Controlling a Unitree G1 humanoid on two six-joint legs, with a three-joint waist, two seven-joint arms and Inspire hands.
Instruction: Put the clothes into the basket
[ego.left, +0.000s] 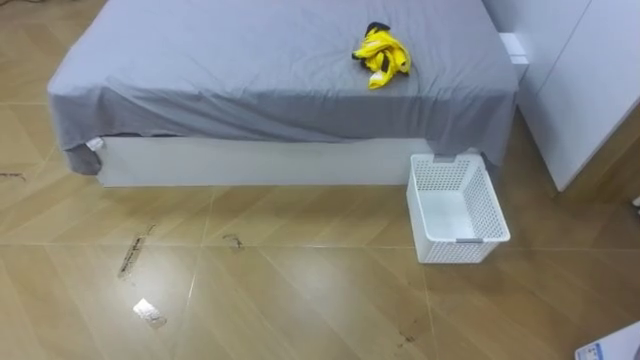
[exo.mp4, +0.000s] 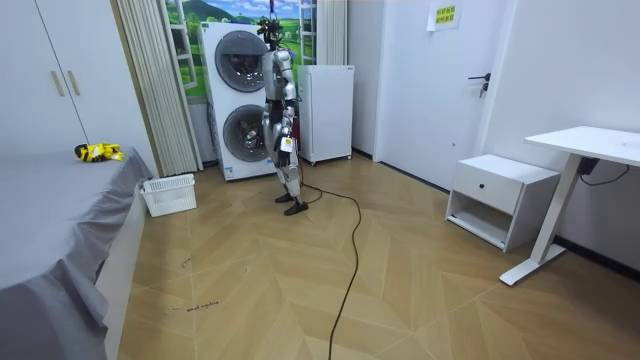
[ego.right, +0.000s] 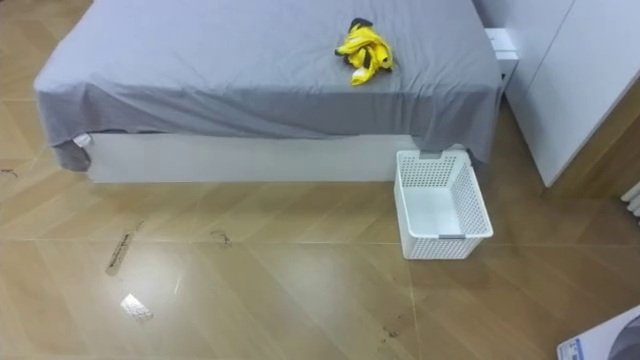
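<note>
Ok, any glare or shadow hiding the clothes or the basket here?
No. Left eye view: a faint pale sheen on the floor at lower left, well clear of the basket; the yellow clothes on the bed are evenly lit. Room view: bright, even light, both plainly visible.

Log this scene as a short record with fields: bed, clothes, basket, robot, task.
bed: grey sheet
clothes: yellow bundle, lying on the bed near its edge
basket: white, perforated, empty, on the floor beside the bed's corner
robot: stands by the stacked washing machines, apart from the basket
task: clothes not yet in basket
</note>
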